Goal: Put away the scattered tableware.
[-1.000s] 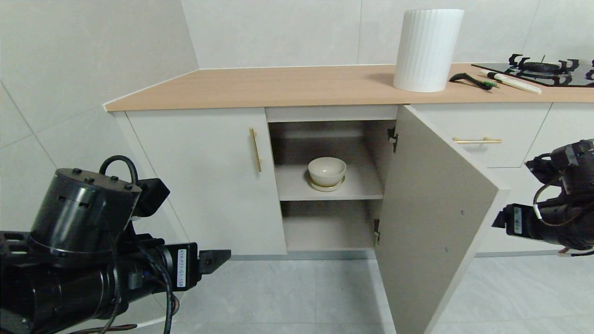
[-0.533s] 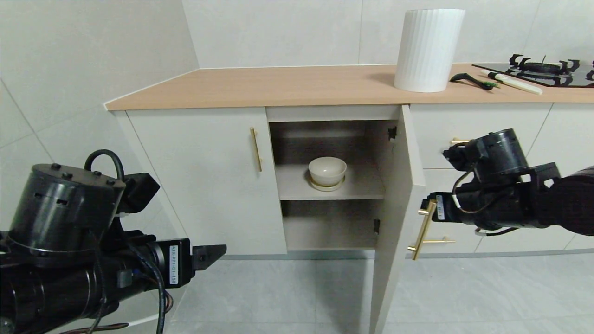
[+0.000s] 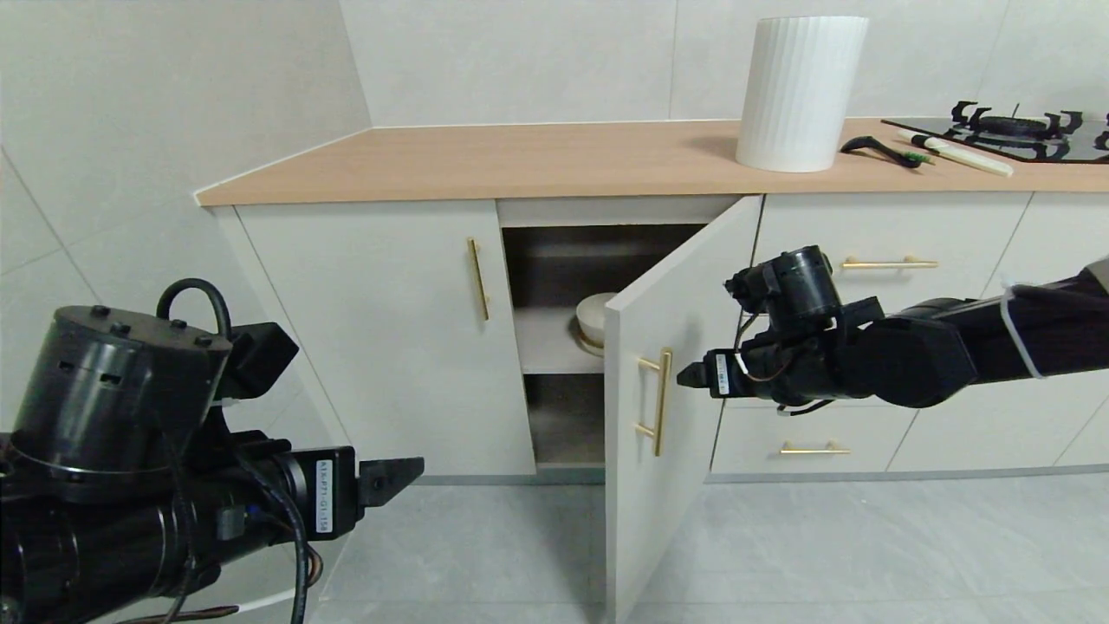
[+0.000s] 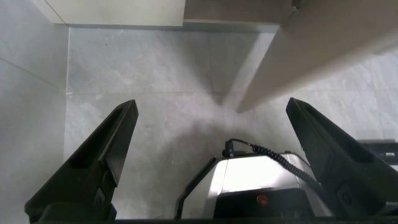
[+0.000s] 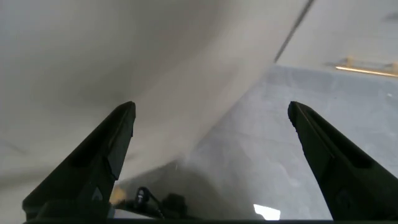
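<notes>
One bowl (image 3: 596,316) is seen of the tableware, and it is already stored: it stands upright on a small saucer (image 3: 580,341) on the upper shelf (image 3: 546,342) inside the cupboard, under the wooden desk (image 3: 520,160). The step in hand seems to be the last one, closing the cupboard door (image 3: 667,286). The door stands about half shut and its free edge covers the right part of the bowl. The right claw (image 3: 680,379) is at the outer face of the door, just beside the golden handle (image 3: 660,401). Its fingers are spread apart and pinch nothing, and it cannot be told surely whether it touches the panel. The left claw (image 3: 407,475) hangs low over the floor, well apart from the cupboard, also spread and empty. The next move probably calls for a steady push on the door face that follows the arc of the hinge until the door lies flat with its neighbour, with the fingers kept off the handle and out of the narrowing gap. The bowl looks cream-coloured, round and smooth with a light shine, with its mouth up. It sits back from the shelf's front edge, so the door should pass without hitting it.
</notes>
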### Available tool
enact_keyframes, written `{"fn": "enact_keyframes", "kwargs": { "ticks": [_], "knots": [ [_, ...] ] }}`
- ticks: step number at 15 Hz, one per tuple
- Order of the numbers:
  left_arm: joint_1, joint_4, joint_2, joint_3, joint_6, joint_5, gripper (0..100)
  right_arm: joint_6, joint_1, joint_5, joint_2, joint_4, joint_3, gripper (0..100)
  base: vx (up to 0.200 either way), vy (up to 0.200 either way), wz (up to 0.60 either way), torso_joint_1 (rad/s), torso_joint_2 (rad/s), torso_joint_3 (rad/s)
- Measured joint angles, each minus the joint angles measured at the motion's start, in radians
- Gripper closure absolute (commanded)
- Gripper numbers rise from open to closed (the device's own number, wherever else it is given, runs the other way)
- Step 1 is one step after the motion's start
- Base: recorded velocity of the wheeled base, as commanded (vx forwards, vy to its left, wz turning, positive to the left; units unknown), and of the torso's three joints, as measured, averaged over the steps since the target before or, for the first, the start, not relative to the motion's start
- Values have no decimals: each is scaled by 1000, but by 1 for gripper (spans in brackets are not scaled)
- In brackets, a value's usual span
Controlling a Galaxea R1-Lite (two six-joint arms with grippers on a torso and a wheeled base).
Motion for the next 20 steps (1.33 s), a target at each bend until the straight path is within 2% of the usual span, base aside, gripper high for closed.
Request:
{"fn": "enact_keyframes", "kwargs": {
  "ticks": [3,7,10,13,20],
  "knots": [
    [1,-22,10,-1,-2,34,0,19,7,-3,61,-56,-26,0,0,0,0,0,0,0],
    [1,-28,14,5,2,44,0,102,11,-6,133,-101,-69,0,0,0,0,0,0,0],
    [1,-26,15,9,4,44,0,124,16,-12,158,-100,-89,0,200,0,0,2,2,-2],
    [1,-28,19,10,2,44,0,145,22,-24,176,-160,-94,0,200,0,0,-1,5,2],
    [1,-28,39,10,-1,44,0,283,71,-27,196,-169,-141,0,0,0,0,0,0,0]
  ]
}}
